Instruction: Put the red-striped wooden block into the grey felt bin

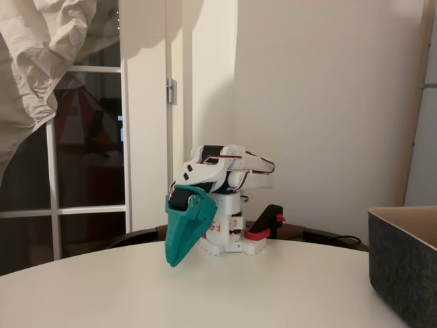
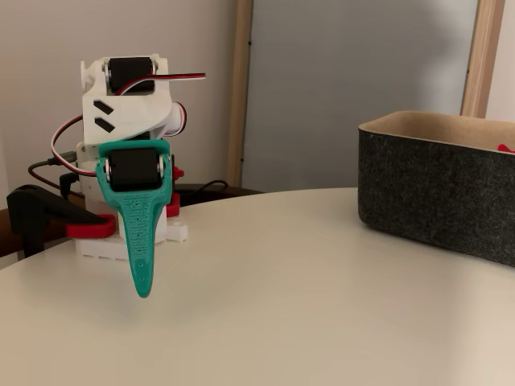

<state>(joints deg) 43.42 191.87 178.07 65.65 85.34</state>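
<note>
My arm is folded low over its white base at the back of the round white table. The teal gripper [image 1: 173, 262] [image 2: 143, 289] hangs tip-down just above the tabletop, its jaws together with nothing between them. The grey felt bin [image 1: 406, 273] [image 2: 434, 189] stands at the right in both fixed views, well apart from the gripper, with its tan inside showing at the rim. A small red tip [image 2: 504, 148] peeks over the bin's inner rim at the far right. Too little of it shows to say it is the red-striped wooden block, which is otherwise hidden.
A black and red clamp [image 1: 266, 225] [image 2: 48, 221] holds the arm's base to the table's back edge, with cables trailing behind. Bare tabletop [image 2: 273, 281] lies between the gripper and the bin. A window and a hanging cloth [image 1: 41, 61] are behind at the left.
</note>
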